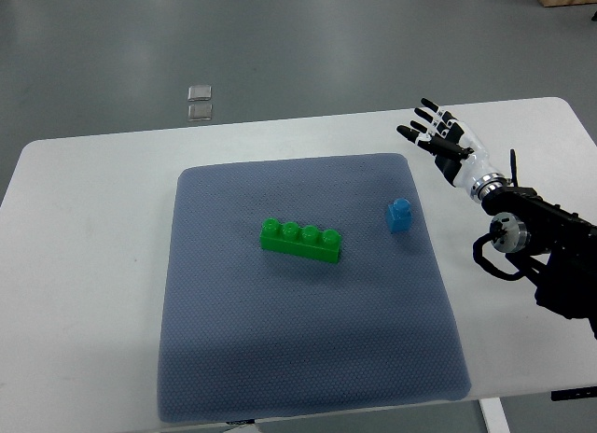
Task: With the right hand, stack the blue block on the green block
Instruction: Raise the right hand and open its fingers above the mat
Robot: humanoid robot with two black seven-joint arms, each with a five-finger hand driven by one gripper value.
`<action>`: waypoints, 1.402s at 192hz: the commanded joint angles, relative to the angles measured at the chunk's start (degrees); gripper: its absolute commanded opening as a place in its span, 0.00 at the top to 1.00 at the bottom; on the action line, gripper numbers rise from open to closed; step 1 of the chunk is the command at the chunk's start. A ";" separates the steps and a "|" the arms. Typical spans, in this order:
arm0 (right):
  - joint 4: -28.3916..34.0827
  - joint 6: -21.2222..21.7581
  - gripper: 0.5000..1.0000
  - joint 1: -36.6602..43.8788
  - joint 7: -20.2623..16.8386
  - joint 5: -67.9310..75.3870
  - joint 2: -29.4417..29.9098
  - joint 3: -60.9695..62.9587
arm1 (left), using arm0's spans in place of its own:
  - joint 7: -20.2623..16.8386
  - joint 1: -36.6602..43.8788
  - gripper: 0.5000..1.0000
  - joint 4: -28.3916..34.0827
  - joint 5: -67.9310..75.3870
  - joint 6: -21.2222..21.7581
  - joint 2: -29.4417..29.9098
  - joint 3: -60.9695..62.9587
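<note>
Two blocks on the mat, well apart from each other. Blue block (400,215) is a small single-stud piece, standing upright near the mat's right edge, nothing touching it. Green block (300,240) is the long one with four studs in a row, lying flat around the middle of the mat, to the left of the blue block and slightly nearer the robot. Its long side is tilted a bit, right end closer to the camera side.

Mat (308,358) is a grey-blue textured sheet covering the middle of the white desk (84,293).

Right hand (438,132) hangs up and to the right of the blue block, just off the mat's far right corner, over bare desk. Its fingers (422,116) are spread wide and hold nothing, pointing away toward the far left. The black forearm runs back to the right edge of the picture.

Beyond the desk's far edge, past the mat's far left corner, two small clear squares (200,102) sit on the floor.
</note>
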 commanded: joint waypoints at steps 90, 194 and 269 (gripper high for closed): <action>0.09 0.16 0.14 0.33 0.02 -0.12 -0.25 0.28 | 0.00 0.03 0.00 -0.13 0.00 0.14 0.00 -0.17; 0.09 0.07 0.14 0.77 0.11 -0.12 -0.51 0.99 | 0.00 0.03 0.00 -0.04 0.00 0.14 0.00 0.00; 0.09 0.07 0.14 1.56 0.20 -0.03 -0.51 1.25 | 0.00 0.03 0.00 -0.04 0.00 0.14 0.00 0.00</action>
